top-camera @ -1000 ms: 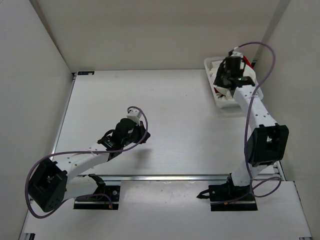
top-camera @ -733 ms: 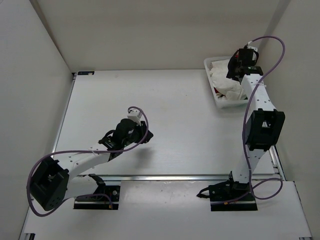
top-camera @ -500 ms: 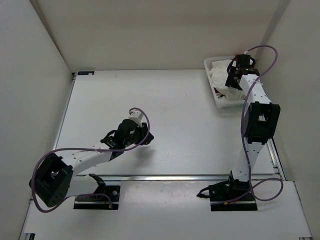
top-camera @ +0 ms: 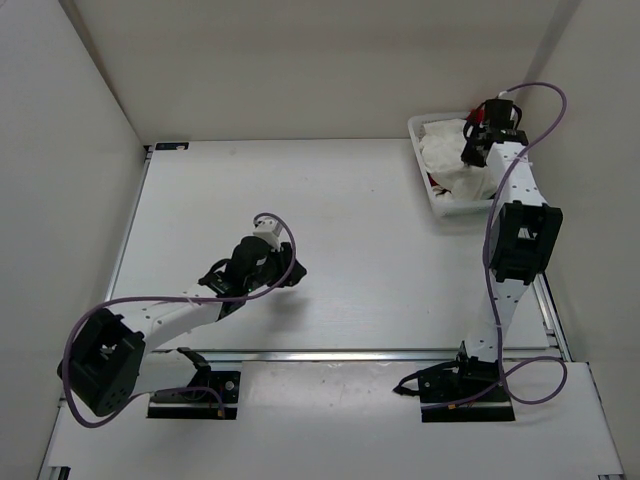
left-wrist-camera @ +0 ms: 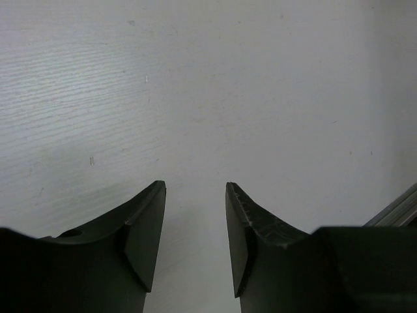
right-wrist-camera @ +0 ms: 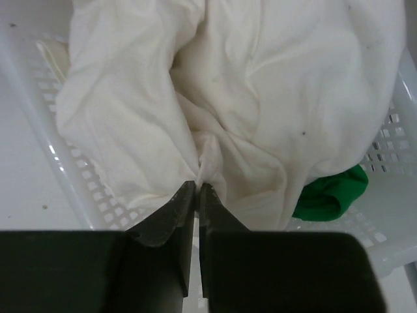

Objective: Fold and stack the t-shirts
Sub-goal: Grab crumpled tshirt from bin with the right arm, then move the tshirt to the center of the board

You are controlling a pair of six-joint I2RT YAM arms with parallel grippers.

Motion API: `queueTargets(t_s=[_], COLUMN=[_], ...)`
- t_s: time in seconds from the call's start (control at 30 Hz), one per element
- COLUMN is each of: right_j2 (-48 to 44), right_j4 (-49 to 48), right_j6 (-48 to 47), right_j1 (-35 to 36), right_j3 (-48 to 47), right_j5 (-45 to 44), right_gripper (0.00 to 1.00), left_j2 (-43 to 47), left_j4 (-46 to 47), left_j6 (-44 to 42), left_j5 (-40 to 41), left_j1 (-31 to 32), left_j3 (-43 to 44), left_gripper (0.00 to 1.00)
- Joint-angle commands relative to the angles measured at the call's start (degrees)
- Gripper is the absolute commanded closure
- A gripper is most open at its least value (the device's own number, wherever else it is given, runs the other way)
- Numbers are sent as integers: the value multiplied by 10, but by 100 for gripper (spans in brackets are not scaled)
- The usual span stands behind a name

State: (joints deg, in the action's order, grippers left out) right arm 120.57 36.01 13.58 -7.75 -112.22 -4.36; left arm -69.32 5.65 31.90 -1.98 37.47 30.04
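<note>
Wrist view alone: green shirt (right-wrist-camera: 329,195) beside white shirt (right-wrist-camera: 260,98)

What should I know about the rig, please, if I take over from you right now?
Left end effector: open, empty, low over the table.
Right end effector: shut on a fold of the white t-shirt, which lies in the white mesh basket at the table's far right.
Green t-shirt: in the basket, under the white one.
Done: nothing folded or stacked.
Left: pull each shirt out, fold, stack.
</note>
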Motion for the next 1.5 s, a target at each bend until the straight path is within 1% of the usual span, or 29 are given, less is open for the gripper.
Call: queueTargets(t_s=[0.0, 0.03, 0.13, 0.23, 0.27, 0.3, 0.33, 0.4, 0.47, 0.5, 0.57, 0.63, 0.7, 0.73, 0.77, 0.8, 0.87, 0.93, 0.97, 1.0, 1.07, 1.13, 1.17, 1.23, 1.27, 1.33, 1.4, 1.43, 1.47], right_j2=[-18, -17, -63, -106, -115, -118, -129, -176, -227, -258, -291, -305, -309, -317, -333, -339, -365, -359, -357, -358, -348, -348, -354, -355, -355, -354, -354, -350, -345], right_j4=[-7, -2, -2, -6, 0, 0, -8, -52, -122, -167, -223, -233, -229, -238, -262, -307, -371, -398, -409, -430, -426, -439, -444, -403, -379, -363, -331, -311, -297], right_j6=[12, 14, 2, -25, -35, -37, -38, -35, -30, -27, -11, 1, 14, 34, 57, 68, 112, 119, 117, 115, 117, 120, 117, 89, 75, 73, 83, 85, 87], right_j1=[-4, 3, 32, 93, 121, 136, 160, 191, 230, 233, 240, 230, 201, 177, 170, 151, 131, 128, 126, 122, 114, 108, 107, 114, 118, 112, 96, 85, 79], right_j3=[-56, -65, -101, -184, -233, -270, -286, -290, -239, -198, -177, -185, -168, -126, -60, -25, 129, 199, 250, 273, 343, 379, 401, 407, 410, 423, 418, 413, 397], right_j5=[30, 31, 41, 34, 38, 65, 73, 129, 161, 181, 228, 255, 296, 312, 340, 355, 400, 417, 414, 408, 391, 385, 365, 302, 261, 236, 182, 166, 158], right_gripper=[100, 100, 100, 100, 100, 100, 100, 100, 100, 100, 100, 100, 100, 100, 100, 100, 100, 100, 100, 100, 100, 100, 100, 100, 100, 100, 100, 100, 96], left_j2=[28, 30, 37, 49, 53, 56, 58, 61, 65, 73, 88, 109, 132, 147, 157, 162, 168, 169, 165, 164, 163, 165, 168, 156, 146, 113, 54, 35, 5], left_j4=[5, 2, 2, -8, -8, -6, -4, -5, -13, -14, -18, -20, -21, -27, -28, -34, -42, -36, -36, -35, -33, -28, -28, -17, -16, -14, -11, 2, 10], left_j6=[6, 5, 15, 26, 29, 34, 40, 49, 55, 59, 68, 81, 92, 98, 98, 98, 98, 105, 106, 107, 105, 109, 111, 110, 106, 90, 84, 86, 87], left_j5=[-3, -3, -9, -12, -16, -28, -29, -36, -34, -43, -58, -65, -78, -77, -74, -69, -67, -66, -56, -46, -36, -26, -20, -9, 6, 32, 58, 57, 54], left_j1=[-10, -13, -29, -44, -56, -64, -66, -77, -87, -104, -150, -187, -225, -234, -247, -255, -261, -259, -252, -249, -246, -249, -243, -234, -218, -186, -145, -130, -123], left_j3=[3, 3, 16, 28, 35, 36, 35, 30, 30, 25, 17, 11, 8, 8, 8, 10, 9, 0, -8, -13, -27, -38, -42, -39, -32, -14, 9, 18, 29], left_gripper=[47, 47, 46, 43, 42, 41, 40, 40, 41, 40, 38, 36, 32, 30, 29, 27, 25, 24, 24, 23, 22, 24, 24, 25, 26, 26, 25, 25, 25])
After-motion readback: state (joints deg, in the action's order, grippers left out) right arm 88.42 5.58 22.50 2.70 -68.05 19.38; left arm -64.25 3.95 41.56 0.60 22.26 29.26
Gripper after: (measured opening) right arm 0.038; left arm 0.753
